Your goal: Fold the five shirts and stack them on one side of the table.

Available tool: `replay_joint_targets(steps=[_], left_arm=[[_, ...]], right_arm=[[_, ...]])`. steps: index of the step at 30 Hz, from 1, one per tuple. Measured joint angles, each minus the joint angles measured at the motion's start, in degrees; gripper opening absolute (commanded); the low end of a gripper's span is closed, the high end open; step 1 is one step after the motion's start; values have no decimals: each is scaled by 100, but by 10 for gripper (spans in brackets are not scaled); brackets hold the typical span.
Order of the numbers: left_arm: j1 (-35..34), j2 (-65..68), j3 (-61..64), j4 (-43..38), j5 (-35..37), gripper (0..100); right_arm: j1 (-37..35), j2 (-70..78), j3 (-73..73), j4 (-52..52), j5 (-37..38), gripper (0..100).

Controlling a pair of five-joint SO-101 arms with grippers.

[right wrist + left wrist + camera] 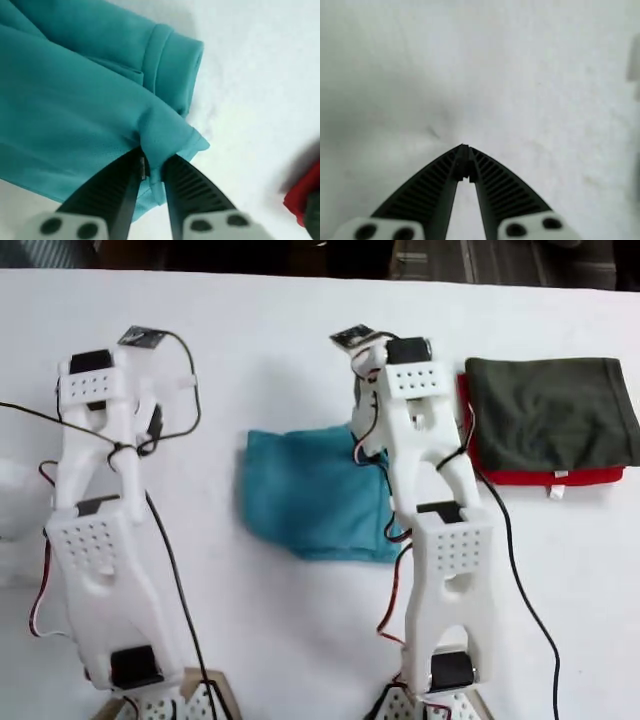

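The right arm's fingers point(192, 192) are being closed on a raised fold at the edge of the folded teal fabric shirt point(75, 105), and the cloth is being pinched between the two black ribbed tips, just beside a hemmed sleeve end. The left arm's fingers point(432, 182) are being held pressed together, tip against tip, with nothing caught between them, over the bare white surface point(535, 75). Whether those tips are touching it cannot be told.

In the high view the teal shirt point(300, 495) is being carried by the surface point(270, 340) between the two arms. Its right edge is being covered by the right arm point(425, 430), so the pinched spot is being hidden there.

To the right of that arm, a folded dark olive-green shirt point(550, 410) is being borne by a folded red shirt point(585, 477). Only a red strip is being left uncovered along the stack's near and left edges. A small white tag point(557, 491) is being shown at the near red edge. In the right wrist view a corner of the red shirt point(302, 197) is being cut off by the frame, apart from the fingers, with bare surface between.

A pale rounded shape point(15, 502) is being cut off at the left edge of the high view, beside the left arm point(100, 490), and it is too hard to make out.
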Motion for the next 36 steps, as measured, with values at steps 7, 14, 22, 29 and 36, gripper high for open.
replay_joint_targets(steps=[7,14,22,29,36], left_arm=[[0,0,0,0,0,26],[0,0,0,0,0,26],[0,0,0,0,0,26],[0,0,0,0,0,26],[0,0,0,0,0,26]], right_arm=[[0,-176,-18,0,79,19],[0,-229,-615,9,440,19],[0,-229,-1327,0,598,19],[0,229,-1415,-149,615,80],[0,316,-2092,-26,615,155]])
